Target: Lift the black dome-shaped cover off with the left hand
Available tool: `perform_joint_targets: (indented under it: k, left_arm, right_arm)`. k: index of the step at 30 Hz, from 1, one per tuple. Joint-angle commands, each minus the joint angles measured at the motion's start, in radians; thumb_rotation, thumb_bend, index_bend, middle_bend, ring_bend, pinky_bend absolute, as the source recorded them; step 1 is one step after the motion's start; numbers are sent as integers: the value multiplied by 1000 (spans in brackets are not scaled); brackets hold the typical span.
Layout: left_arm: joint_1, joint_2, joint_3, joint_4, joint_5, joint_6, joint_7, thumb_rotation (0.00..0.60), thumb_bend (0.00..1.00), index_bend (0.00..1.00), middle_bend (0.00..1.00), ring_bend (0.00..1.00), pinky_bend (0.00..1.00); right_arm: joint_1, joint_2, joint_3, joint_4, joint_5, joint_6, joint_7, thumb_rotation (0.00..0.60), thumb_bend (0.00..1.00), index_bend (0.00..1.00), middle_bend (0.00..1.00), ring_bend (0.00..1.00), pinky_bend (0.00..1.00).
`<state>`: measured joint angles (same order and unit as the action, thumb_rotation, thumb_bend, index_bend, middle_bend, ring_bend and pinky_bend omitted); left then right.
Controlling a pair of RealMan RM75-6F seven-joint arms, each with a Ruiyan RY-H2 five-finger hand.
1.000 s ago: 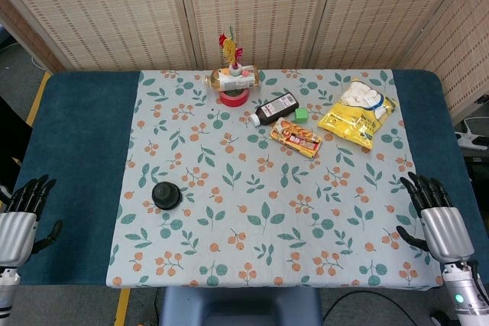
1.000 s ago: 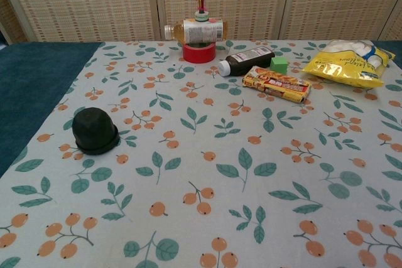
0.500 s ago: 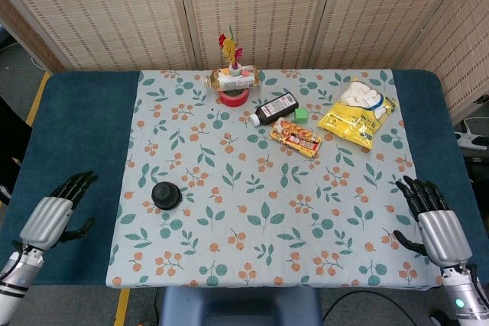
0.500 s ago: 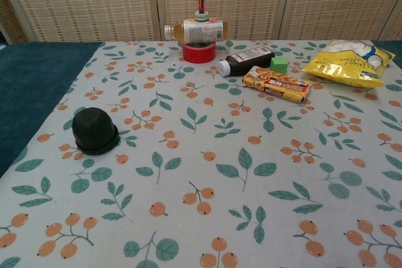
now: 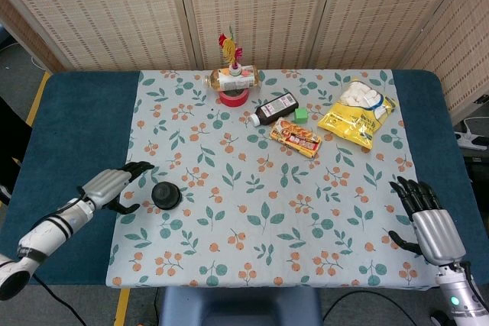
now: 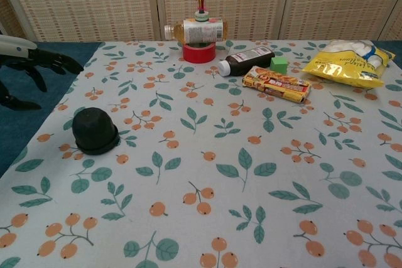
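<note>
The black dome-shaped cover (image 5: 166, 195) (image 6: 94, 130) stands on the floral tablecloth at the left side of the table. My left hand (image 5: 114, 185) (image 6: 28, 67) hovers just left of it, fingers spread and pointing toward it, with a small gap between fingertips and cover. It holds nothing. My right hand (image 5: 426, 221) hangs at the table's right front corner with its fingers apart and empty; the chest view does not show it.
At the back stand a bottle on a red tape roll (image 5: 234, 88), a dark bottle (image 5: 275, 108), a green cube (image 5: 302, 114), a snack box (image 5: 296, 138) and a yellow bag (image 5: 357, 112). Blue table cloth (image 5: 72, 135) lies bare to the left.
My left hand has swung in from the table's left front edge toward the cover and now shows in the chest view. The right hand has stayed almost still.
</note>
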<state>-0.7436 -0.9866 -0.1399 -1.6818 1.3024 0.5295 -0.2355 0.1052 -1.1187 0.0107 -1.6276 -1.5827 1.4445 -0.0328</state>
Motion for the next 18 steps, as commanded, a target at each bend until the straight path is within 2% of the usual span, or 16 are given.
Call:
perform_joint_targets:
  k: [1,7,13,18]
  left_arm:
    - [-87,-60,-5,59,-87,-74,73,600,339,0,0,0,181]
    - [-169,-102,25,75,-209,-109,177,600,332,0,0,0,127]
    - [-253,-166,103,127,-344,-148,270,600,329,0,0,0,122]
    - [-310,-210,165,153,-439,-133,327,600,322,0,0,0,108]
  right_arm:
    - [6,0,-3,1,0,-21,10,600,121,0,0,0,0]
    - [0,11,-2,1,-10,2,38,600,121,0,0,0,0]
    - [-13,28,-11,-2,-39,35,69,600,121,0,0,0,0]
    - [-14,33,-16,-2,-44,33,79,600,121,0,0,0,0]
